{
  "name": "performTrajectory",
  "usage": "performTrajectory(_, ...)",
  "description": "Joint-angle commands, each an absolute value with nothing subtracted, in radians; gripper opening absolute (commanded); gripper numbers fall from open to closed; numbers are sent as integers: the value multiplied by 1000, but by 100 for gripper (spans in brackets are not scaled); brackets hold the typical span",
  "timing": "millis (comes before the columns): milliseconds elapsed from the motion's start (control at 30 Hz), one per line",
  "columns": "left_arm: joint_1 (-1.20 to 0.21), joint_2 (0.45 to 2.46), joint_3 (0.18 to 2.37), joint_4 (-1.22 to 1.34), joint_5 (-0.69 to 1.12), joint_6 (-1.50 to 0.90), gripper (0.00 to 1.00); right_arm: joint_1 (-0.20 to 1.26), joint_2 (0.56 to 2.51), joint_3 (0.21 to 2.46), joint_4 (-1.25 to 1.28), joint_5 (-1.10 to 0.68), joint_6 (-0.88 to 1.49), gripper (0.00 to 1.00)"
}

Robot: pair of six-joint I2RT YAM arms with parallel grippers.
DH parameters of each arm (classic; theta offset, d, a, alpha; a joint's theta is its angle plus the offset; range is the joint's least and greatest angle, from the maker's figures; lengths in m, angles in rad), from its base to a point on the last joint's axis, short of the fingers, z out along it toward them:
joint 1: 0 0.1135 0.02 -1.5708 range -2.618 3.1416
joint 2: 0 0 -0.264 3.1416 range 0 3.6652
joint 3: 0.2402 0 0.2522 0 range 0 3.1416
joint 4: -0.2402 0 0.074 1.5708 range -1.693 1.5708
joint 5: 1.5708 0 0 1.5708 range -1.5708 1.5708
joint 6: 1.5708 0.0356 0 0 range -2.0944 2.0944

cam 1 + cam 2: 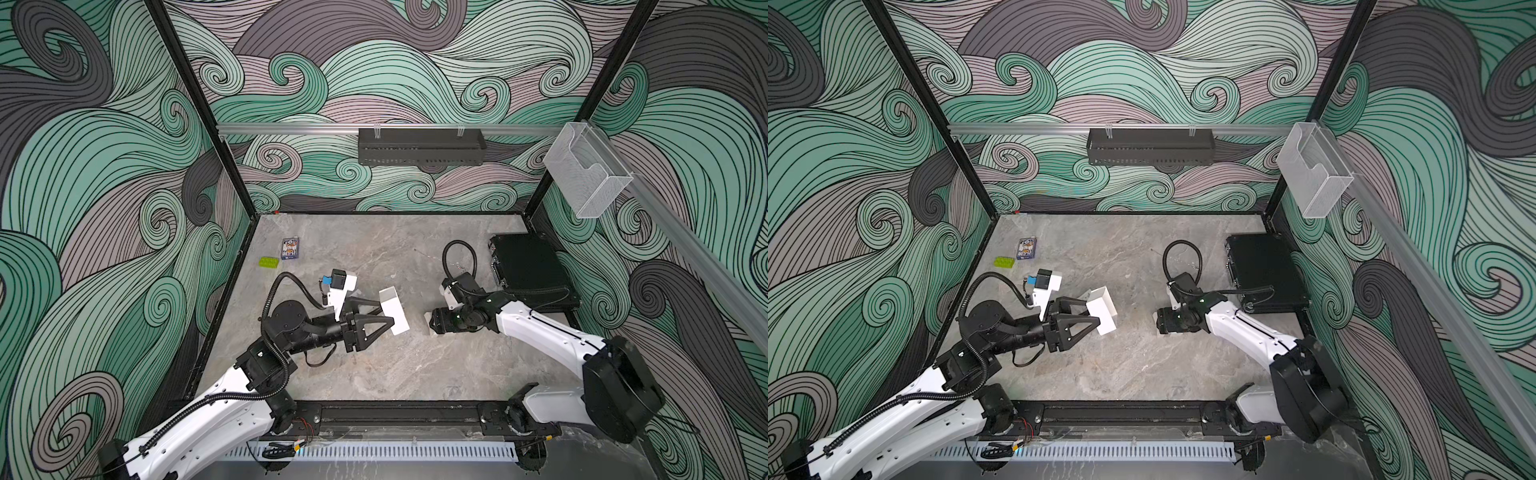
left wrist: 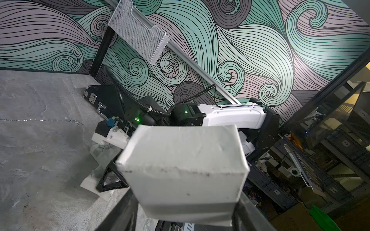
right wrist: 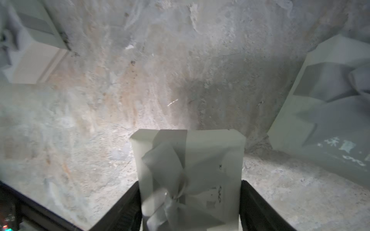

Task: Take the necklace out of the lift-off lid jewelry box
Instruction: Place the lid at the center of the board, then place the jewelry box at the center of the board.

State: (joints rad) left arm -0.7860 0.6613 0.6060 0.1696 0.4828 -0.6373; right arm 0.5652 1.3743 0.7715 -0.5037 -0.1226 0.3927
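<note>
My left gripper (image 1: pixel 386 315) (image 2: pixel 184 212) is shut on the white jewelry box base (image 1: pixel 395 311) (image 1: pixel 1102 311) (image 2: pixel 180 160) and holds it tilted above the table; its inside is hidden. My right gripper (image 1: pixel 432 324) (image 3: pixel 190 206) points down at the white lid (image 3: pixel 210 156) with its grey ribbon bow, which rests on the table. Its fingers (image 3: pixel 128 210) sit close along both sides of the lid; I cannot tell whether they press on it. A thin glinting line (image 2: pixel 50 120) lies on the table further back; I cannot tell whether it is the necklace.
A black case (image 1: pixel 528 270) lies flat at the back right, close behind the right arm. A card deck (image 1: pixel 289 248) and a green brick (image 1: pixel 268 262) lie at the back left. A black tray (image 1: pixel 419 145) and a clear holder (image 1: pixel 586 170) hang on the walls.
</note>
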Motion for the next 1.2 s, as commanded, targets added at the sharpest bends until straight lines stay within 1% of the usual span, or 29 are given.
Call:
performTrajectory(0, -781, 670, 626, 181, 493, -623, 63, 563, 1388, 785, -496, -57, 377, 82)
performTrajectory(100, -780, 672, 626, 184, 505, -620, 63, 562, 1376, 806, -519, -63, 355, 85)
performTrajectory(200, -780, 682, 633, 190, 543, -620, 64, 562, 1340, 827, -546, -86, 332, 84)
performTrajectory(233, -779, 687, 638, 193, 559, -618, 64, 562, 1314, 829, -542, -132, 319, 82)
performTrajectory(333, -776, 703, 654, 194, 613, -612, 64, 563, 1197, 812, -456, -392, 301, 77)
performTrajectory(433, -775, 717, 670, 196, 660, -606, 64, 563, 1066, 800, -329, -609, 364, 71)
performTrajectory(567, -773, 747, 698, 184, 724, -585, 64, 562, 955, 846, -270, -735, 413, 57)
performTrajectory(633, -772, 757, 706, 187, 745, -576, 64, 562, 925, 876, -248, -796, 432, 45)
performTrajectory(733, -770, 770, 719, 187, 805, -547, 63, 562, 882, 894, -235, -839, 450, 29)
performTrajectory(767, -770, 772, 724, 178, 825, -533, 63, 562, 870, 890, -219, -856, 463, 26)
performTrajectory(900, -770, 778, 758, 118, 892, -469, 63, 563, 838, 865, -117, -935, 548, 25)
performTrajectory(1033, -769, 780, 766, 109, 899, -453, 63, 570, 837, 850, -86, -947, 569, 22)
performTrajectory(1167, -769, 796, 775, 95, 896, -446, 63, 595, 843, 842, -47, -958, 580, 23)
